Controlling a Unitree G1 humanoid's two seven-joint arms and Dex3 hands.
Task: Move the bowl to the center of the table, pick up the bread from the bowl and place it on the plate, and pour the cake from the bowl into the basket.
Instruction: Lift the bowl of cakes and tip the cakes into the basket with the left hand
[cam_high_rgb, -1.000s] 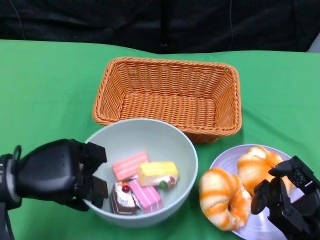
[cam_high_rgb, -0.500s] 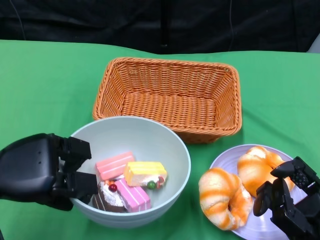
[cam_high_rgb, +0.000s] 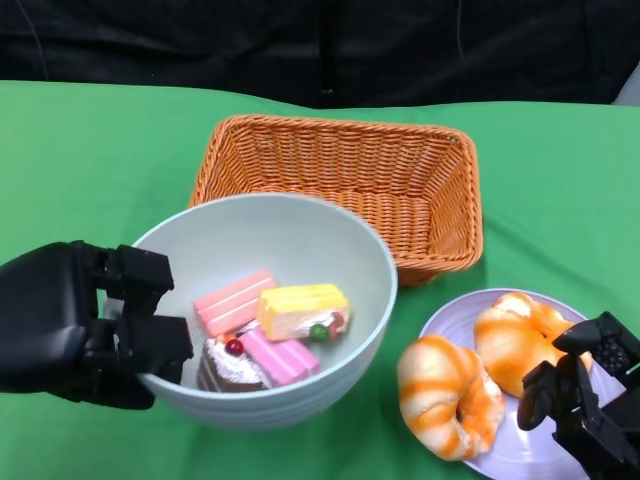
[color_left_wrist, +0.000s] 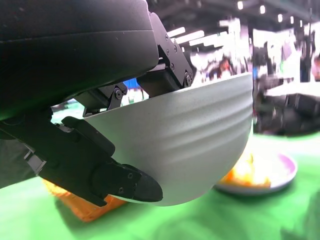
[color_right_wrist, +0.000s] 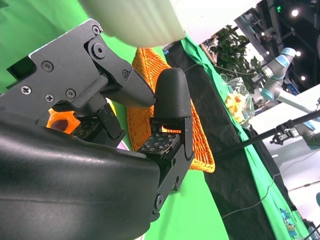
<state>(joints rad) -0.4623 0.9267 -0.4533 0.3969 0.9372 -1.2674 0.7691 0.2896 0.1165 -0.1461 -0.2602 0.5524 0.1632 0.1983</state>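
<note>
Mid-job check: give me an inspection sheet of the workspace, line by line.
Surface: green cloth table.
Job's things: pale bowl holds several cake pieces, lifted off the table in the left wrist view; wicker basket empty behind it; two breads lie on the purple plate.
Clutter: nothing seen.
Hands: left robot hand grips the bowl's rim; right robot hand holds nothing, over the plate's edge.
Cables: nothing seen on the table.
Surroundings: black backdrop; another robot arm beyond the table.

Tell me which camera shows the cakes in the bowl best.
The head view: the cakes lie in plain sight inside the bowl. The left wrist view shows only the bowl's outside; the right wrist view shows just its underside.
</note>
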